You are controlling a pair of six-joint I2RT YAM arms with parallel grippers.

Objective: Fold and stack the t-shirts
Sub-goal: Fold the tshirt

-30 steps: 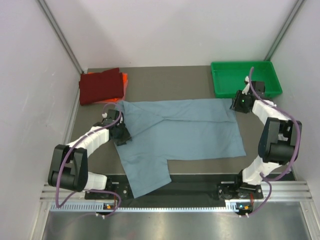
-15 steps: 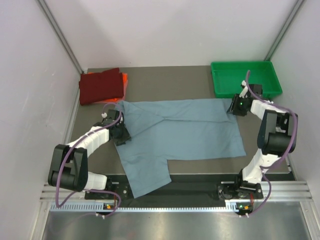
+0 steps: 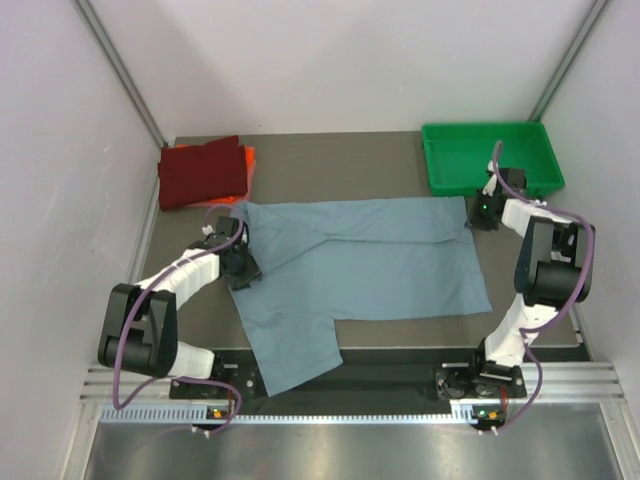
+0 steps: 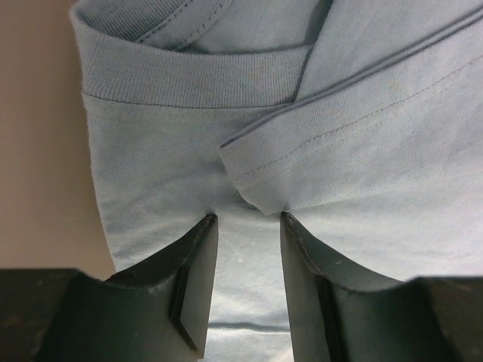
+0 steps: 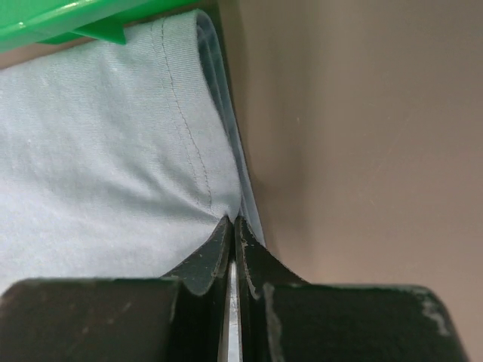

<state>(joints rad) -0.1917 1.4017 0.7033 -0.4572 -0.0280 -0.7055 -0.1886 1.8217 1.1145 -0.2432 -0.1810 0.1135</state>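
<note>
1. My right gripper (image 5: 232, 220) is pinched tight on the hemmed far right corner of the grey-blue t-shirt (image 3: 370, 260), just beside the green tray (image 3: 488, 155).
2. My left gripper (image 4: 245, 219) stands partly open at the shirt's far left end, near the collar. Its tips are against the cloth, and I cannot tell whether they grip it.
3. The grey-blue t-shirt lies spread across the middle of the table (image 3: 340, 165), one part trailing toward the near edge.
4. The dark red t-shirt (image 3: 200, 172) sits folded on the orange t-shirt (image 3: 249, 160) at the far left corner.
</note>
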